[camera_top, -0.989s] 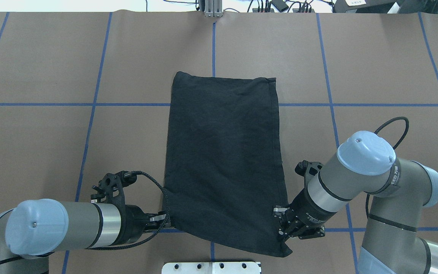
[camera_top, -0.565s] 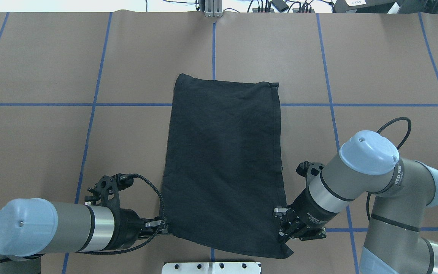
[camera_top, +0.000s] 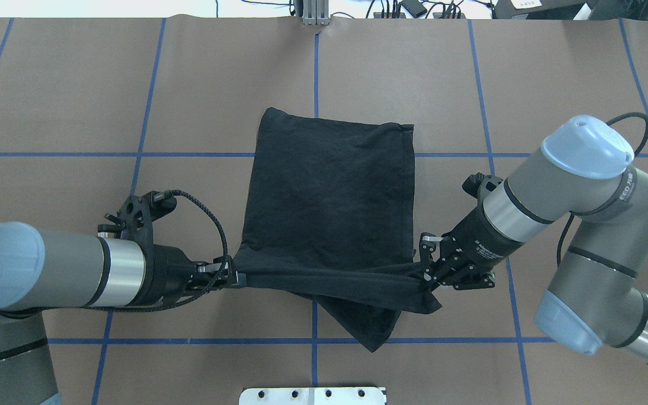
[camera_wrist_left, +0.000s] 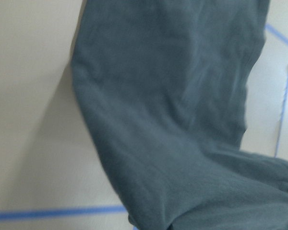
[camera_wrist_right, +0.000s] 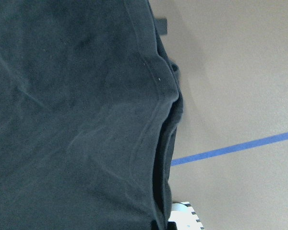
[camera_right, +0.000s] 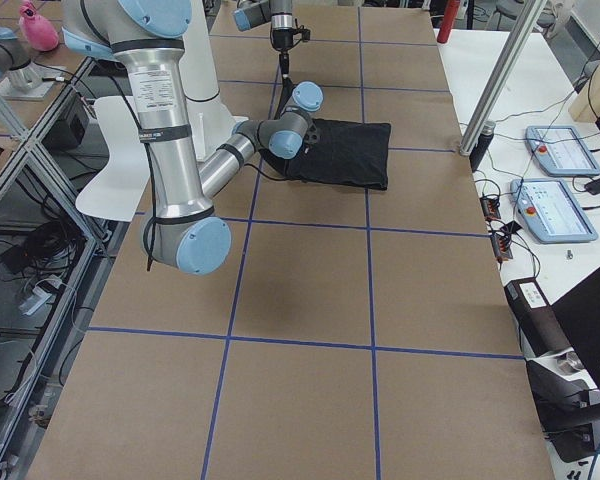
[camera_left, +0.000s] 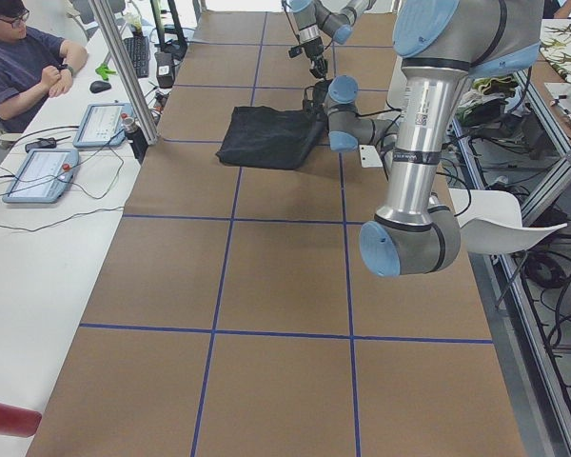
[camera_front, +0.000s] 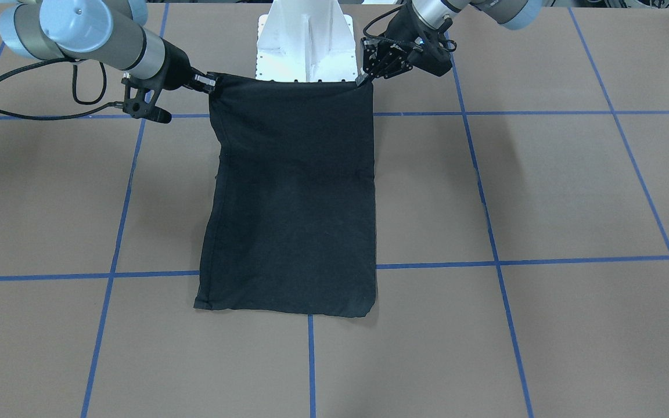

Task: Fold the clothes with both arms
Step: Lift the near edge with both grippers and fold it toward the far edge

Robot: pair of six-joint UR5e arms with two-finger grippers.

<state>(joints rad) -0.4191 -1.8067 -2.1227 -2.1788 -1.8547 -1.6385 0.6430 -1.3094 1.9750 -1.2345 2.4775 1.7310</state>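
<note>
The black T-shirt (camera_top: 329,197) lies as a long folded rectangle in the table's middle, plain side up, with no logo showing. Its near edge is raised and pulled taut between my two grippers. My left gripper (camera_top: 234,278) is shut on the near left corner, and my right gripper (camera_top: 426,271) is shut on the near right corner. A loose flap (camera_top: 369,326) sags below the taut edge. In the front-facing view the T-shirt (camera_front: 294,203) hangs from the left gripper (camera_front: 363,79) and the right gripper (camera_front: 213,83). Dark cloth (camera_wrist_left: 182,120) (camera_wrist_right: 77,120) fills both wrist views.
The white pedestal base (camera_top: 313,395) sits just behind the lifted edge. Blue tape lines (camera_top: 315,73) grid the brown table. A person (camera_left: 19,57) sits at a side bench with control tablets (camera_left: 43,174). More tablets (camera_right: 555,205) lie on the other side bench.
Both grippers have risen and carried the shirt's near edge away from the robot, over the lying part. The edge is now stretched taut, and a flap hangs beneath it.
</note>
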